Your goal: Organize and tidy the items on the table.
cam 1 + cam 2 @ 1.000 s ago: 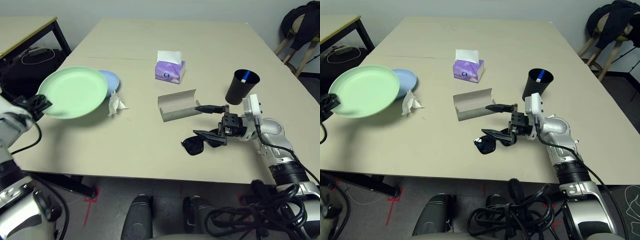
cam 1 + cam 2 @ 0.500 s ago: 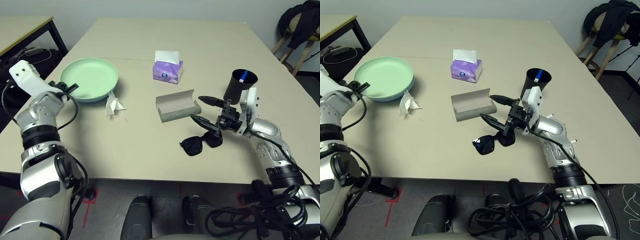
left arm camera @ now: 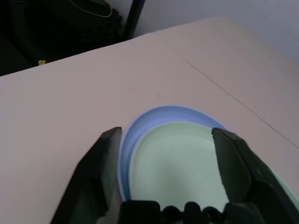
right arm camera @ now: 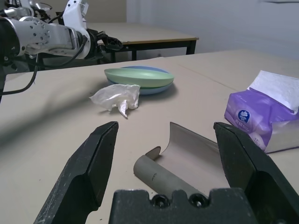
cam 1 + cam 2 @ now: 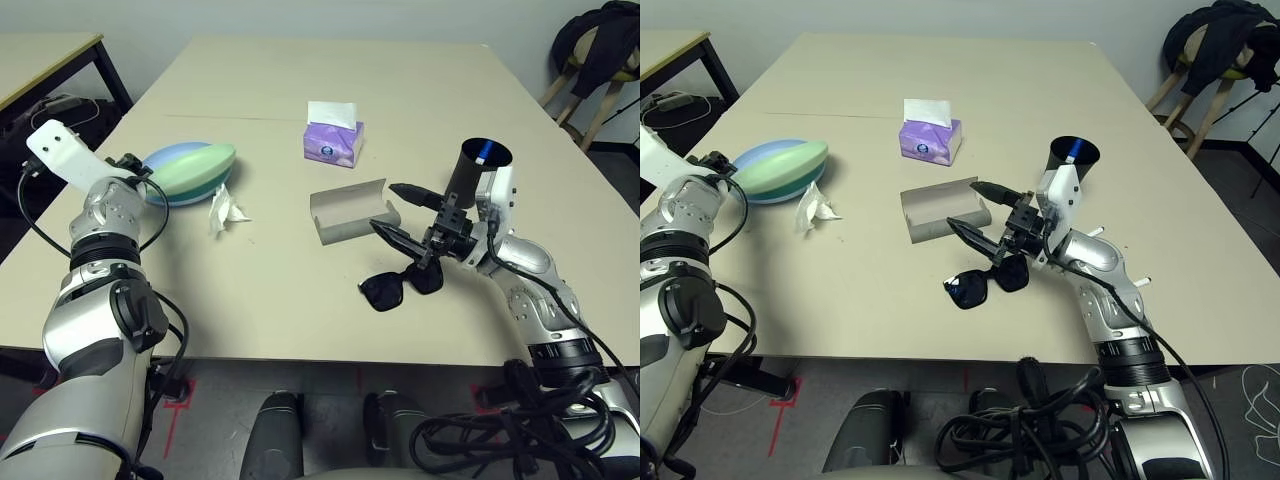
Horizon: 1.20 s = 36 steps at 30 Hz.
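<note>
The pale green plate [image 5: 197, 168] sits tilted on the light blue plate [image 5: 166, 157] at the table's [image 5: 250, 300] left side. My left gripper [image 5: 132, 168] stands open at their left rim, its fingers [image 3: 110, 154] wide apart before the plates. A crumpled white tissue [image 5: 226, 208] lies just right of the plates. The grey glasses case [image 5: 352, 212] lies open mid-table, with the black sunglasses [image 5: 400, 287] in front of it. My right gripper [image 5: 398, 214] hovers open above the sunglasses, pointing at the case. The black cup [image 5: 477, 175] holds a blue-and-white pen [image 5: 486, 153].
A purple tissue box [image 5: 335, 138] stands behind the case. A smaller black-legged table [image 5: 50, 60] is at the far left with dark bags under it. A stool with a black jacket [image 5: 600, 45] stands off the far right corner.
My left arm carried the green plate from the left onto the blue plate and opened. My right gripper rose from the sunglasses and swung toward the case.
</note>
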### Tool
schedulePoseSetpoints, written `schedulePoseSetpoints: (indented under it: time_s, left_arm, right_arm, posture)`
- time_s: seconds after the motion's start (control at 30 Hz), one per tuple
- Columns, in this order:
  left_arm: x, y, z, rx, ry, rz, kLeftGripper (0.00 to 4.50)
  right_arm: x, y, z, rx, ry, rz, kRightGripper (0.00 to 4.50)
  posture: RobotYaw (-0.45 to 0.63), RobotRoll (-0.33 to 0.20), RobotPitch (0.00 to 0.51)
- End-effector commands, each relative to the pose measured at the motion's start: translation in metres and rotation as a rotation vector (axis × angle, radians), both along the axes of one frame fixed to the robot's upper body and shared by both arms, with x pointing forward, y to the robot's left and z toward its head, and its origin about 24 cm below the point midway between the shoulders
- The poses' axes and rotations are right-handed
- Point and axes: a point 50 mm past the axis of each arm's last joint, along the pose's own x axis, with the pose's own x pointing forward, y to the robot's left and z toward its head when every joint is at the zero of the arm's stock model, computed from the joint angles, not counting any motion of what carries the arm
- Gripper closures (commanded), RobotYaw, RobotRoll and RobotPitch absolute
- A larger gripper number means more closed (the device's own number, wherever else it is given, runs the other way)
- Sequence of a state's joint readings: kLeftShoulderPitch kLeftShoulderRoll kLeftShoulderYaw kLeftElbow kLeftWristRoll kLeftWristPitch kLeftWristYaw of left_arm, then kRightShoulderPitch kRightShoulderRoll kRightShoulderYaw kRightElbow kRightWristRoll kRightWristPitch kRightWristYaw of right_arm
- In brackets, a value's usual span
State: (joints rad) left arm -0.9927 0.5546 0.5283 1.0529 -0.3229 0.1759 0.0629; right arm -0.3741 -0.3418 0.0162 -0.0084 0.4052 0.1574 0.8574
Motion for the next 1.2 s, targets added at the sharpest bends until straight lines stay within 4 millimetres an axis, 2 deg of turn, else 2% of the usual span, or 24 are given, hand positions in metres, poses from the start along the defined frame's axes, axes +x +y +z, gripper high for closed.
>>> schedulePoseSetpoints:
  time_s: [0.03,0.13,0.23,0.43,0.57,0.83,0.9,0.97,1.2]
  left_arm:
    - [0.0,-0.012,-0.004,0.071,0.015,-0.154,0.03]
    - [-0.004,-0.025,-0.003,0.188,0.047,-0.384,0.03]
    - [-0.017,-0.036,-0.011,0.309,0.148,-0.607,0.03]
    - [-0.034,-0.044,-0.025,0.35,0.278,-0.844,0.03]
    - [-0.041,-0.049,-0.032,0.342,0.334,-0.942,0.03]
    - [-0.044,-0.054,-0.048,0.33,0.382,-0.998,0.03]
    - [-0.043,-0.055,-0.053,0.332,0.393,-1.001,0.4]
    - [-0.042,-0.055,-0.056,0.342,0.4,-0.995,0.95]
    - [-0.038,-0.057,-0.057,0.36,0.406,-0.995,3.77]
  right_arm:
    - [-0.003,0.0,-0.001,-0.007,0.022,-0.007,0.0]
    - [-0.003,0.002,-0.001,-0.008,0.023,-0.002,0.0]
    - [-0.001,0.002,-0.002,-0.007,0.025,0.003,0.0]
    - [0.001,0.004,-0.004,-0.006,0.025,0.017,0.0]
    - [0.002,0.004,-0.006,-0.006,0.024,0.02,0.0]
    - [0.001,-0.002,-0.011,-0.006,0.023,0.008,0.0]
    - [0.001,-0.002,-0.012,-0.006,0.022,0.007,0.0]
    - [0.001,-0.003,-0.013,-0.005,0.022,0.006,0.0]
    - [0.002,-0.004,-0.013,-0.002,0.018,0.001,0.0]
  posture:
    - [0.08,0.0,0.053]
    - [0.1,0.0,0.053]
    - [0.11,0.0,0.054]
    - [0.12,0.0,0.051]
    - [0.11,0.0,0.051]
    - [0.1,0.0,0.049]
    - [0.1,0.0,0.048]
    - [0.09,0.0,0.049]
    - [0.09,0.0,0.048]
